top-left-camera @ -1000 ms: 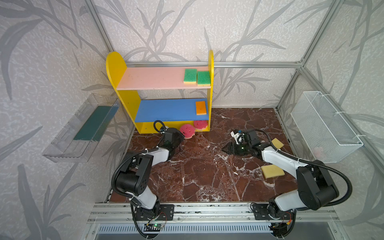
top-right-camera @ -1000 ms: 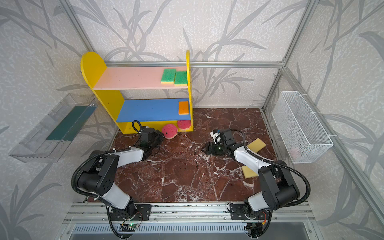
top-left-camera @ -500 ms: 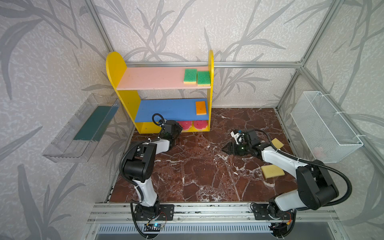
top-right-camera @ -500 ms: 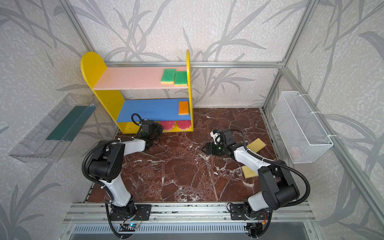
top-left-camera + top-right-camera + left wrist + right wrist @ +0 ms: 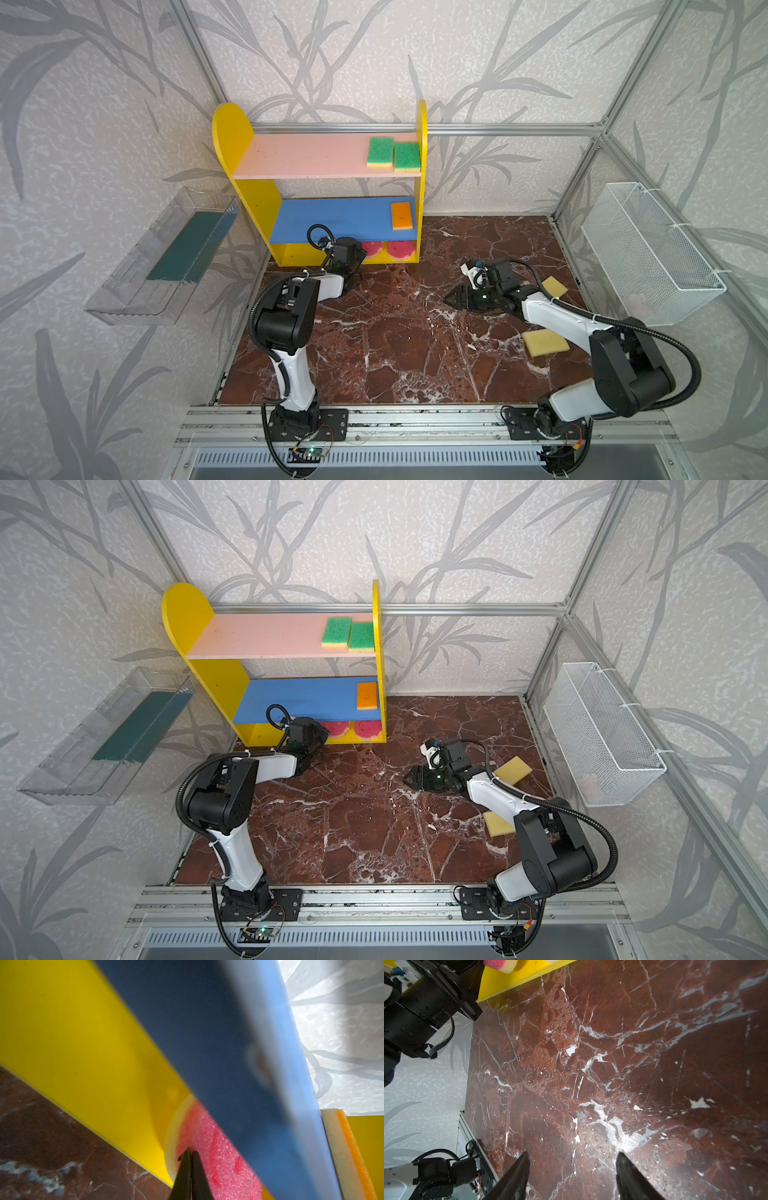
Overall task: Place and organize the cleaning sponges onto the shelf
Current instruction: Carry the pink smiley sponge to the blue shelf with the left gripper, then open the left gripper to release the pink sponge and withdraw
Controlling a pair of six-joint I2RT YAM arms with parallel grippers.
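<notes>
The shelf [image 5: 249, 137] stands at the back left. Its pink board carries two green-faced sponges [image 5: 380, 152] [image 5: 407, 156], and its blue board an orange-faced one [image 5: 402, 215]. Two round pink sponges [image 5: 372, 248] [image 5: 401, 248] lie on the yellow base. My left gripper [image 5: 190, 1150] is shut, its tips pressing the nearer pink sponge [image 5: 224, 1163] under the blue board [image 5: 207, 1032]. My right gripper [image 5: 573, 1154] hangs open over bare marble floor near mid-table [image 5: 446, 296], holding nothing. Two yellow sponges [image 5: 555, 286] [image 5: 544, 343] lie on the floor by the right arm.
A clear plastic tray [image 5: 166, 257] hangs on the left wall. A white wire basket [image 5: 648, 253] hangs on the right wall, with something pale inside. An aluminium rail [image 5: 415, 419] runs along the front edge. The left arm [image 5: 425, 1001] shows in the right wrist view.
The left gripper has pushed a round pink sponge from the floor in front of the shelf onto its yellow base, beside the other pink one. The right arm has stayed still.
</notes>
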